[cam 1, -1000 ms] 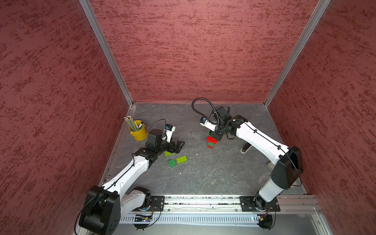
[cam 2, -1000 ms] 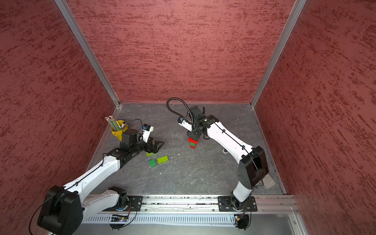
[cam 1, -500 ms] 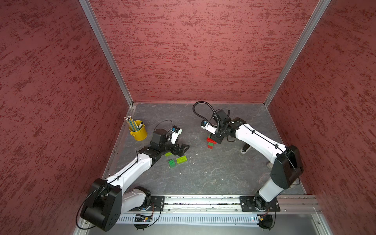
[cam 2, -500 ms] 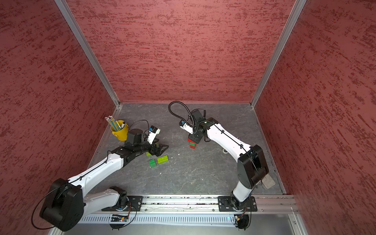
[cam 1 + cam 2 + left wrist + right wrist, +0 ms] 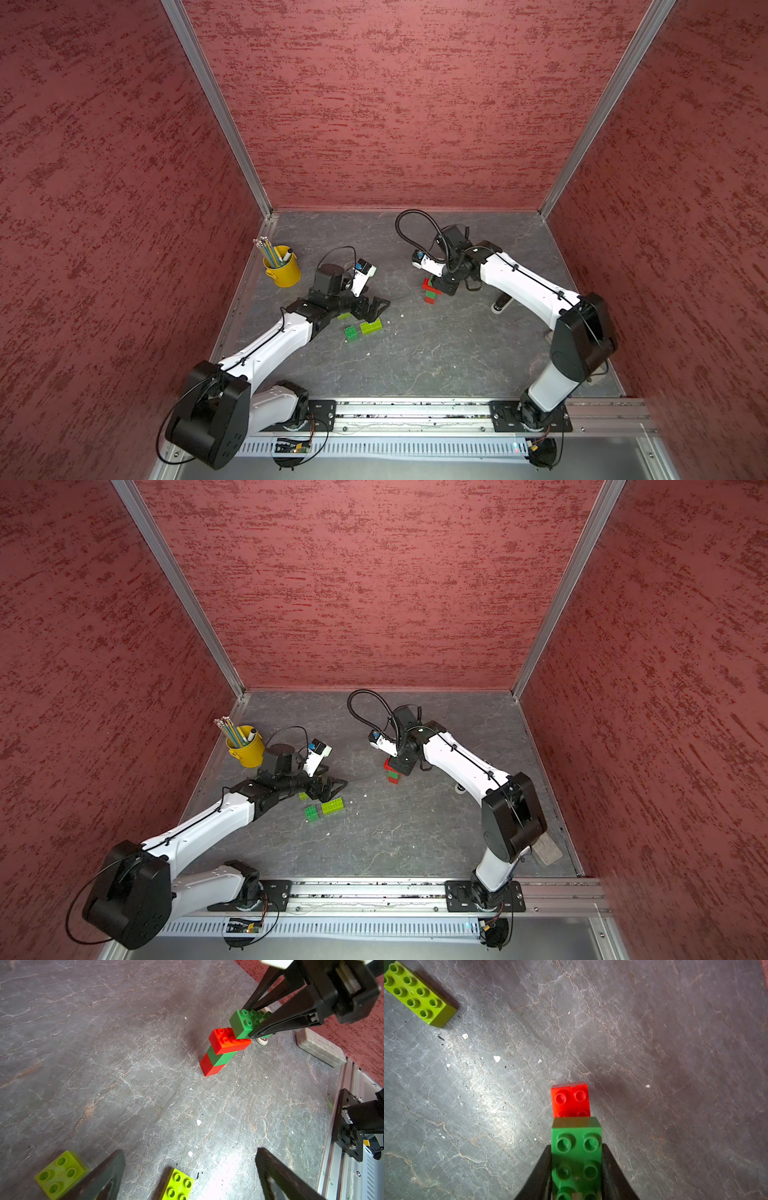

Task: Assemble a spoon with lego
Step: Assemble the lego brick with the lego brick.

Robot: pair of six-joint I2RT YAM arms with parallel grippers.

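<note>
A partly built spoon (image 5: 430, 291) (image 5: 392, 773) stands upright mid-floor: a red brick, a green one, then a red oblong brick (image 5: 227, 1042). Just above it hangs a dark green oblong brick (image 5: 242, 1022) (image 5: 576, 1147), and my right gripper (image 5: 576, 1151) (image 5: 446, 286) is shut on it. My left gripper (image 5: 190, 1152) (image 5: 376, 305) hangs open and empty just above the loose lego. These are a lime oblong brick (image 5: 371, 327) (image 5: 178, 1185) (image 5: 417, 994), a lime square brick (image 5: 60, 1172) (image 5: 343, 316) and a dark green square brick (image 5: 351, 333) (image 5: 311, 813).
A yellow cup (image 5: 282, 270) (image 5: 246, 750) of pencils stands at the back left beside the left arm. A grey block (image 5: 546, 850) (image 5: 319, 1049) lies by the right wall, and a small white roller (image 5: 500, 305) behind the right arm. The metal rail (image 5: 415, 409) runs along the front.
My left arm has moved a little to the right, keeping its open gripper over the lime bricks. The right gripper has stayed shut on the dark green brick at the stack.
</note>
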